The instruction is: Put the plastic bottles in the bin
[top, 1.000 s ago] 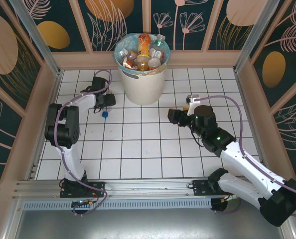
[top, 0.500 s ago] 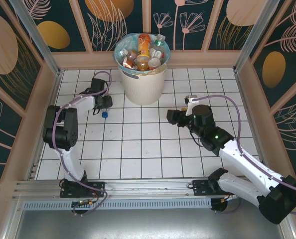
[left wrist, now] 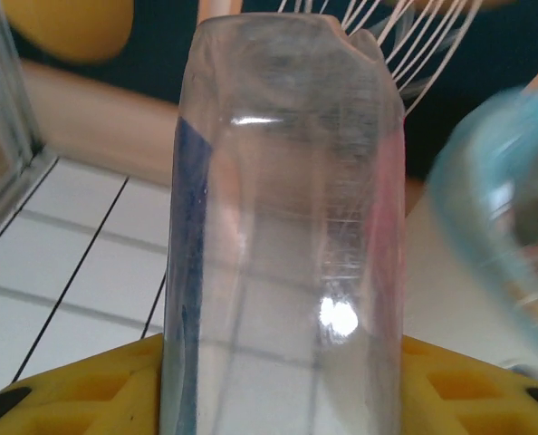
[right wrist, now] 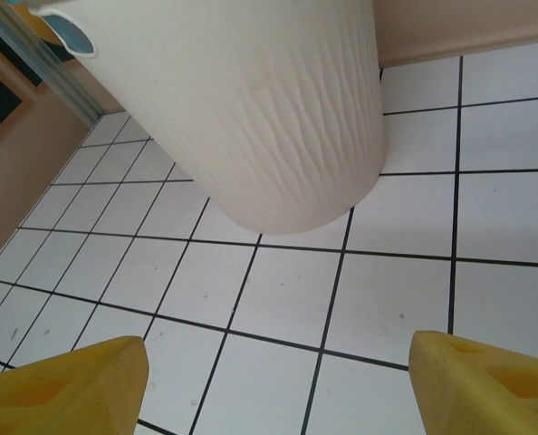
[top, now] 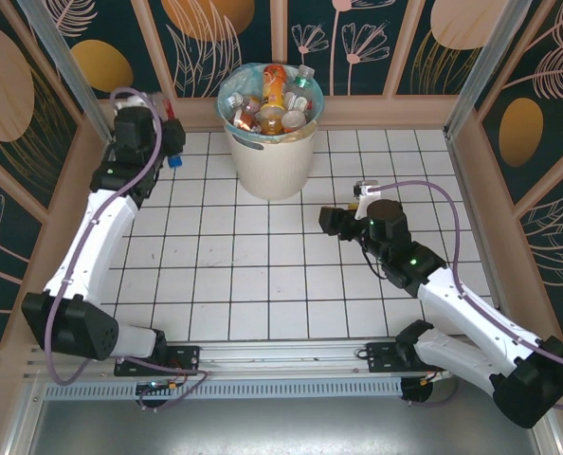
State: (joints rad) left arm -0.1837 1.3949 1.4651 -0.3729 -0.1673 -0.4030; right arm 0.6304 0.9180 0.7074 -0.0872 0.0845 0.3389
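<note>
A clear plastic bottle [left wrist: 287,181] with a blue cap [top: 174,161] stands between my left gripper's [left wrist: 283,385] yellow fingers [left wrist: 61,390], which are shut on it. That gripper [top: 166,140] is raised near the back-left corner, left of the bin [top: 267,156]. The off-white bin has a teal liner and holds several bottles [top: 272,100], clear and orange. Its teal rim [left wrist: 513,208] shows blurred at the right of the left wrist view. My right gripper [top: 327,223] hangs open over bare tiles to the right of the bin, and the bin's wall [right wrist: 251,109] rises ahead of its fingers [right wrist: 61,385].
White tiled floor [top: 263,275] with dark grout lines, fenced by tan walls [top: 376,112] and metal corner posts. The right arm's body [top: 452,303] stretches across the right half of the floor.
My left gripper closed on the blue-capped bottle on the tiles, then lifted it up and back toward the rear-left corner. The right arm has stayed put.
</note>
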